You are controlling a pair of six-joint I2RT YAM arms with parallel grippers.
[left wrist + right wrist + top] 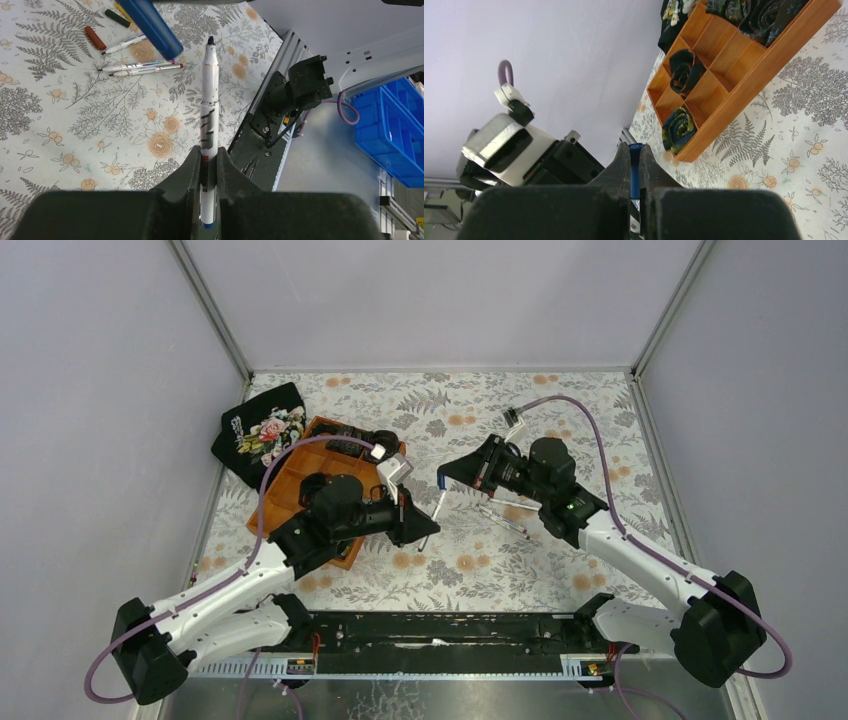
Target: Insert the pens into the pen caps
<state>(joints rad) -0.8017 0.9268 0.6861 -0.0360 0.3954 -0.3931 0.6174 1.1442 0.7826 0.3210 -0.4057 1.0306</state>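
Left wrist view is showing the left gripper [209, 156] clamping a black-tipped pen [210, 100] upright above the desk [50, 130]. The right gripper [634, 152] is pinching the blue cap [635, 175], seemingly just beside the pen's tip.

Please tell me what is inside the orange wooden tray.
The right wrist view shows the tray divided into compartments: several hold rolled patterned fabric, others look empty. From above, the left arm covers much of it, so those cells cannot be checked.
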